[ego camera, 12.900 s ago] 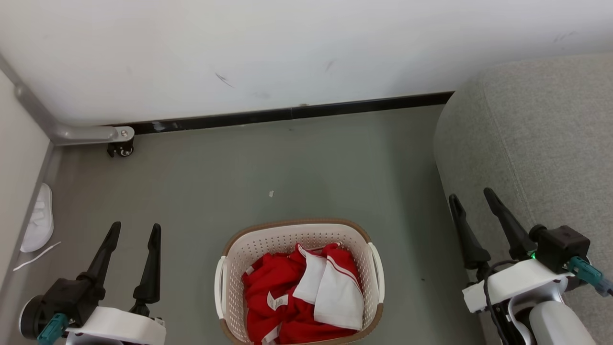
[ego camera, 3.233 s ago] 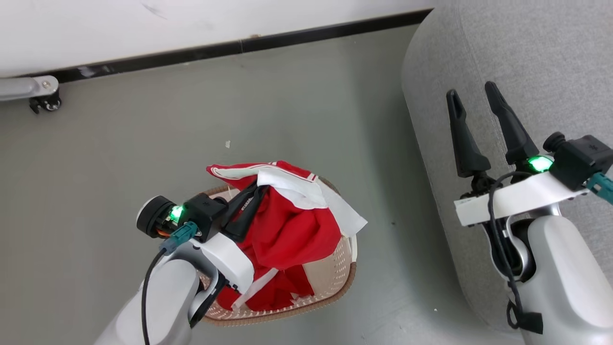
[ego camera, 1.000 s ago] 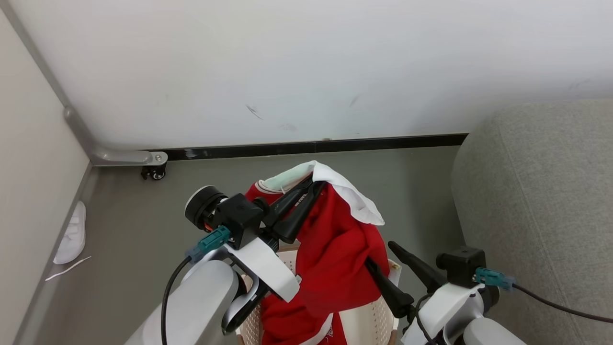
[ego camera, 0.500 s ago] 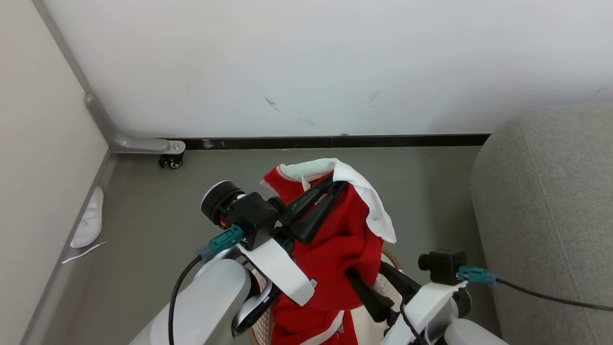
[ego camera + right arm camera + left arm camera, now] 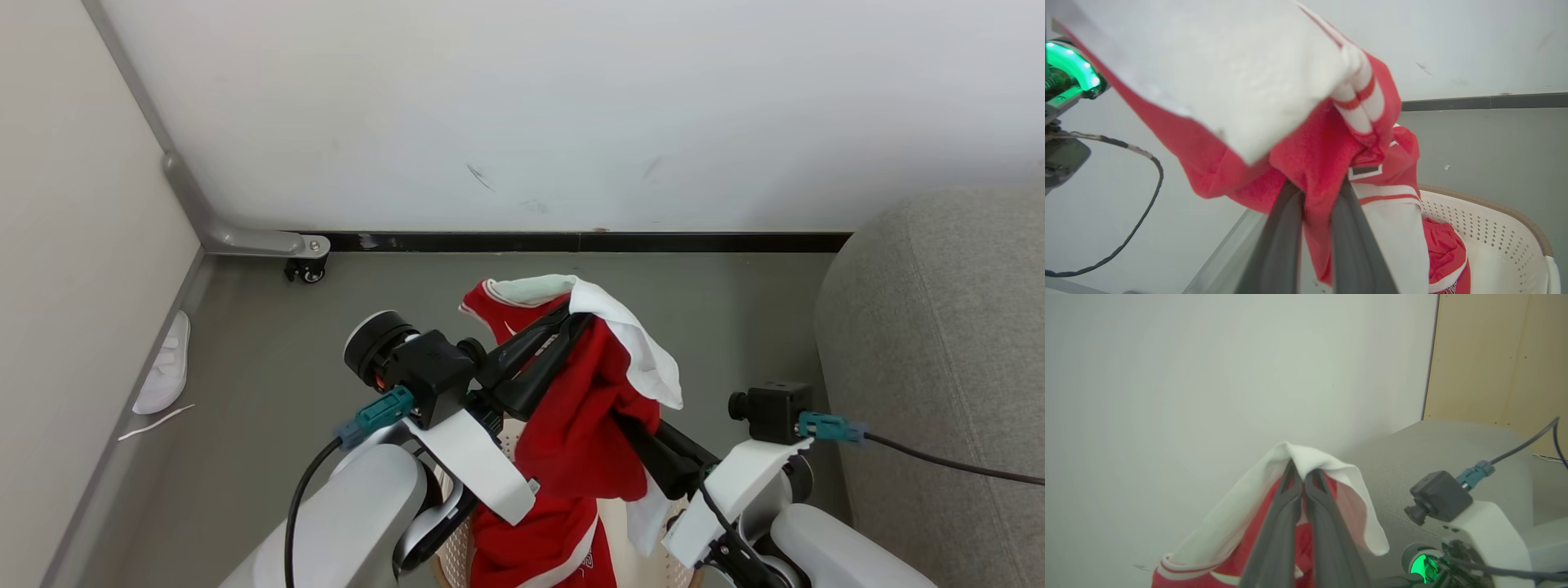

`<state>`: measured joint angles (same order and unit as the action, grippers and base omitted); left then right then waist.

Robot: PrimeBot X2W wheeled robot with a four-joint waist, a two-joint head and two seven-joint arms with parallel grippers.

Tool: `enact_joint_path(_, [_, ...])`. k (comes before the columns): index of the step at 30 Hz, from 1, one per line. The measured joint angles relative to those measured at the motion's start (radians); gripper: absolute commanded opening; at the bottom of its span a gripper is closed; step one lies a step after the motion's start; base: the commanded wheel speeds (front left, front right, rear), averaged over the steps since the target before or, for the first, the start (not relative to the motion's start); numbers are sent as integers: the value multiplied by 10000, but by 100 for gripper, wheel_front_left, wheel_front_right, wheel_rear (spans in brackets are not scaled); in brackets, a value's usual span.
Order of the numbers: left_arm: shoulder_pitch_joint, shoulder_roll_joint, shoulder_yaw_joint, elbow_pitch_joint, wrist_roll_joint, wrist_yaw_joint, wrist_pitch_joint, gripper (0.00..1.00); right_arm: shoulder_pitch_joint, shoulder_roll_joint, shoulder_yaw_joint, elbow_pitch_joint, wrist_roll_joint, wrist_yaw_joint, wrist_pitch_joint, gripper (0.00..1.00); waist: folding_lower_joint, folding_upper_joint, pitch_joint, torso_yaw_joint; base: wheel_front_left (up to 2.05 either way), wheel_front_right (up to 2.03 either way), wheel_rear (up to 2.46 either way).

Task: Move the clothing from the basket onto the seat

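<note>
Clearly, the left jaws are pressed tight together, their dark fingers [image 5: 1278, 535] pinching the clothing [image 5: 1327, 465] at a white panel that folds over the tips and drapes down either side, with red fabric and a striped hem hanging below. In the head view that same garment [image 5: 584, 408] is lifted high on those fingers [image 5: 531, 359], bunched and trailing down toward the basket. The right jaws come in from the lower right and are closed down on a fold of the red fabric. In the right wrist view the cloth [image 5: 1310, 159] is squeezed between the two fingers [image 5: 1282, 237] and hides their tips. So both arms have hold of one red and white garment, raised above the basket [image 5: 1494, 232] and clear of its brown rim. More red cloth with white stripe trim lies inside, against the perforated wall. The basket stands on the grey floor [image 5: 269, 392], at the near edge of the view, with bare floor between it and the seat [image 5: 939, 327]. None of the clothing is on that seat, which rises at the floor's right edge. Along the floor's left edge a white slipper [image 5: 163, 367] lies by the wall. At the far edge, a black skirting [image 5: 653, 242] runs under the white wall, with a small caster [image 5: 306, 271] in the far left corner.
</note>
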<state>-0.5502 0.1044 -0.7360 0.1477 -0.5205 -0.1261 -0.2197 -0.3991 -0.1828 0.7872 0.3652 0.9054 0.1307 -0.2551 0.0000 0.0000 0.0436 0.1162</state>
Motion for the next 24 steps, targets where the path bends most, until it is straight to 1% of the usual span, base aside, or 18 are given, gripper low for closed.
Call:
enact_joint_path(9, [4, 290, 180, 230, -75, 0, 148, 0, -116, -343, -15, -54, -25, 0, 0, 0, 0, 0, 4, -120, 0, 0, 0])
enact_joint_path(15, [23, 328, 232, 355, -90, 2, 221, 0, -179, -408, -408, -313, -278, 0, 0, 0, 0, 0, -11, -259, 0, 0, 0])
enact_joint_path(16, [24, 334, 238, 370, -90, 8, 222, 2, -179, -430, -472, -326, -295, 0, 0, 0, 0, 0, -16, -279, 0, 0, 0])
enact_joint_path(19, [40, 399, 272, 439, -92, 17, 221, 75, -178, -499, -708, -441, -472, 0, 0, 0, 0, 0, -35, -341, 0, 0, 0])
enact_joint_path(21, [56, 499, 291, 456, -92, 19, 221, 97, -174, -548, -903, -604, -721, 0, 0, 0, 0, 0, -54, -385, 0, 0, 0])
enact_joint_path(22, [68, 539, 297, 464, -94, 19, 221, 100, -174, -581, -1005, -673, -840, 0, 0, 0, 0, 0, -63, -407, 0, 0, 0])
enact_joint_path(24, [115, 558, 295, 477, -136, 27, 221, 100, -161, -692, -1166, -738, -1009, 0, 0, 0, 0, 0, -82, -450, 0, 0, 0])
